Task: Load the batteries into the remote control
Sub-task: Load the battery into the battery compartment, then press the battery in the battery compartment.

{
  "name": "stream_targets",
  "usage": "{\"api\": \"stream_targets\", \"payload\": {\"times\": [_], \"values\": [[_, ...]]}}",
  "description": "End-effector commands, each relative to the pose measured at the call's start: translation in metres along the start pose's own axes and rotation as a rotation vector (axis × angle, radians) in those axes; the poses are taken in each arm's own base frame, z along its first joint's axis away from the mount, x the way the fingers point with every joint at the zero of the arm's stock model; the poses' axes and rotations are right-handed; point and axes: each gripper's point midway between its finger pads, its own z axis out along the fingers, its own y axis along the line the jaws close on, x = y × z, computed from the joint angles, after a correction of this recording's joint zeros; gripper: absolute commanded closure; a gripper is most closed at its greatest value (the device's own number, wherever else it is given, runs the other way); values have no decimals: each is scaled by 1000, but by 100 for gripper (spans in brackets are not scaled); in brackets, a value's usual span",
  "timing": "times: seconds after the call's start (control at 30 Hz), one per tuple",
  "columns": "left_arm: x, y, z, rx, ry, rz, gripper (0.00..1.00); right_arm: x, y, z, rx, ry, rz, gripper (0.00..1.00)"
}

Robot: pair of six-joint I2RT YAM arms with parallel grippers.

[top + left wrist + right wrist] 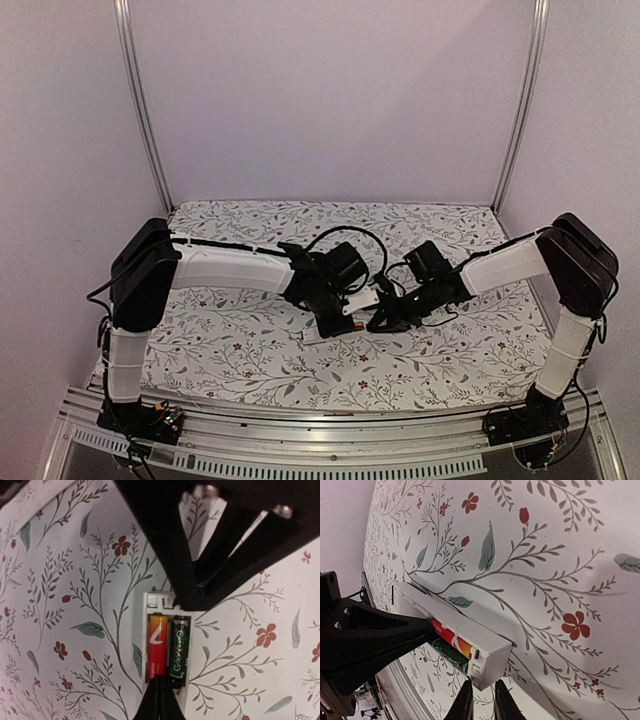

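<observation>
On the worktop [250,350], dead centre, the remote [470,625] lies open-side up with both batteries [178,650] seated side by side, so I'd press them flush with my left tool [160,700], tips together at their 6 o'clock end, while my right tool [482,700], tips slightly apart, steadies the 12 o'clock end.

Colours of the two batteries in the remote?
Red-orange battery and dark green battery; left wrist view is clearest.

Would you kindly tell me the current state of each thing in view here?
remote control: battery compartment uncovered, both slots filled.
batteries: two, seated side by side in the compartment.
left gripper: shut, tip at the batteries.
right gripper: narrowly parted at the remote control's end; grip unclear.
</observation>
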Motion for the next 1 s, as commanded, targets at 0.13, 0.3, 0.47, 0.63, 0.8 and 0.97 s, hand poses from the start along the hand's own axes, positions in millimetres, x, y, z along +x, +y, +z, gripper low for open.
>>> {"api": "stream_targets", "payload": {"times": [0.13, 0.3, 0.47, 0.63, 0.8, 0.97], "values": [[-9, -1, -16, 58, -86, -59, 100, -33, 19, -28, -1, -103, -74, 84], [-39, 28, -73, 48, -338, -178, 96, -43, 24, -41, 41, -132, -127, 84], [-20, 36, -104, 9, -410, -231, 78, -37, 44, -36, -36, -110, -188, 92], [21, 41, -113, -96, -367, -298, 49, -28, 70, -7, -76, -40, -259, 100], [37, 41, -129, -121, -411, -361, 38, -22, 55, 9, -51, -6, -222, 100], [50, 44, -128, -161, -395, -382, 36, -13, 37, 19, -15, 27, -200, 100]]}}
